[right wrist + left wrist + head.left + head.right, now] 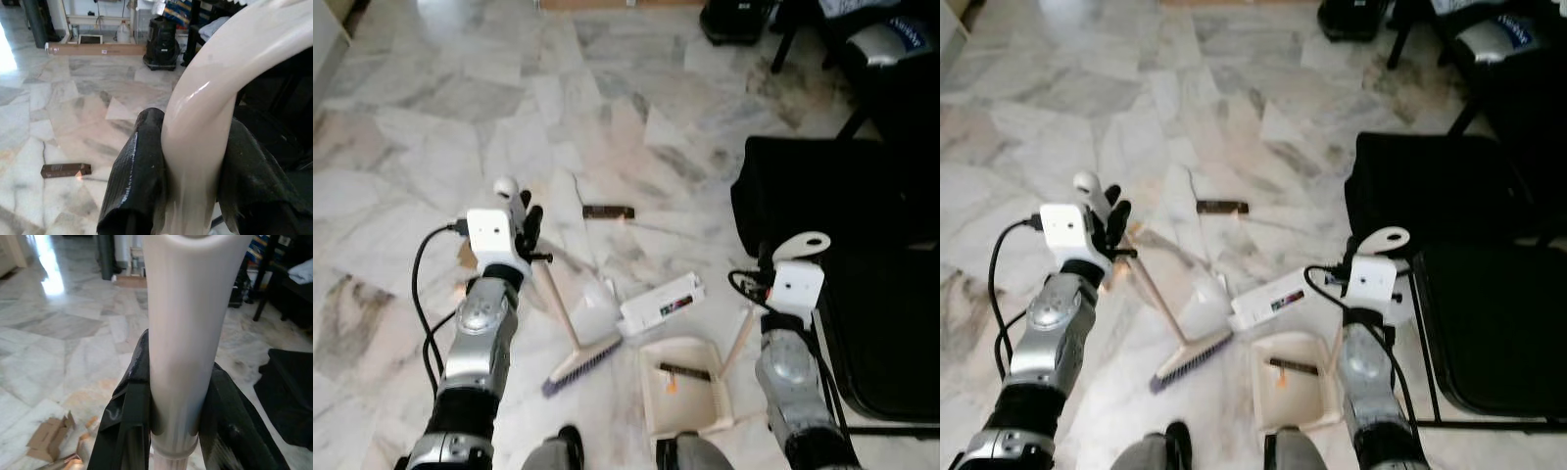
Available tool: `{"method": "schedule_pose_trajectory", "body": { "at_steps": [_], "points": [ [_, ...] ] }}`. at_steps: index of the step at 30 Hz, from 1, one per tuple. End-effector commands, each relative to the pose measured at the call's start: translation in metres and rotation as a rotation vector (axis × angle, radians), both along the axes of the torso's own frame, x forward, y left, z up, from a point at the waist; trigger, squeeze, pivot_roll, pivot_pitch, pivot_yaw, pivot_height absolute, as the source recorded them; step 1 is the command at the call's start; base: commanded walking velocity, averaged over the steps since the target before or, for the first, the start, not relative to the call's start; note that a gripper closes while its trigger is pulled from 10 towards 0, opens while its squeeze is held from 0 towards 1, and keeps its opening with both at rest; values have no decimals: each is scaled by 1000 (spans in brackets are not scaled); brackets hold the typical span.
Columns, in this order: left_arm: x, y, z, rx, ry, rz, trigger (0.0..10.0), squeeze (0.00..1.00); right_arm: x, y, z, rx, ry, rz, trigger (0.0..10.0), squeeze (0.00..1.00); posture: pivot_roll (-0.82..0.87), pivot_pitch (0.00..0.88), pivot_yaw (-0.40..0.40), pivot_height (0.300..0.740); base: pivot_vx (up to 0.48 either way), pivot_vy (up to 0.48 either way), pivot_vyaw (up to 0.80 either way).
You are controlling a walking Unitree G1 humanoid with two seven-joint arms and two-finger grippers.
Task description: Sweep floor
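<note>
My left gripper [524,220] is shut on the white top grip of a broom [186,333]. Its wooden handle slants down to the purple-bristled brush head [582,360] on the marble floor. The right gripper [190,161] is shut on the curved cream handle [803,242] of a dustpan [690,416], which rests on the floor just right of the brush. A small brown bar [685,371] lies inside the pan. On the floor lie a brown wrapper [608,211] farther ahead, a white box [662,303] and a clear plastic scrap [595,305] beside the brush.
A black folding chair [881,333] stands close on the right, with a black cushion [803,191] on it. Torn cardboard bits [49,435] lie by the left gripper. More dark furniture and a long cardboard box [93,49] stand at the far side.
</note>
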State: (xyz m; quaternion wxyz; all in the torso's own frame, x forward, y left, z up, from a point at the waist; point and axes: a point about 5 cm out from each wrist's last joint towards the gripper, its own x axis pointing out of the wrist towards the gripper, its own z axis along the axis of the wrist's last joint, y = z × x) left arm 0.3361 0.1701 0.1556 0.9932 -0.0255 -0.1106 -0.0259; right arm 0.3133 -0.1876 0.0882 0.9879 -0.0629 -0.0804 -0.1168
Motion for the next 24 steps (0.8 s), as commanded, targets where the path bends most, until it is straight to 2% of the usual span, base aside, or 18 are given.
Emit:
{"method": "schedule_pose_trajectory", "body": {
  "at_steps": [1, 10, 17, 24],
  "points": [
    [0, -1, -2, 11, -18, 34, 10000, 0, 0, -10, 3, 25, -21, -33, 10000, 0, -21, 56, -19, 740, 0, 0, 0],
    [5, 4, -7, 1, -25, 141, 10000, 0, 2, -13, 16, 117, -85, -40, 10000, 0, -47, 0, -18, 740, 0, 0, 0],
    [8, 3, -6, 4, -37, 159, 10000, 0, 5, -13, 25, 128, -124, -27, 10000, 0, -69, 0, 5, 740, 0, 0, 0],
    [13, -1, -4, 4, -51, 171, 10000, 0, 6, -19, 27, 186, -136, -64, 10000, 0, -81, 0, 17, 740, 0, 0, 0]
  ]
}}
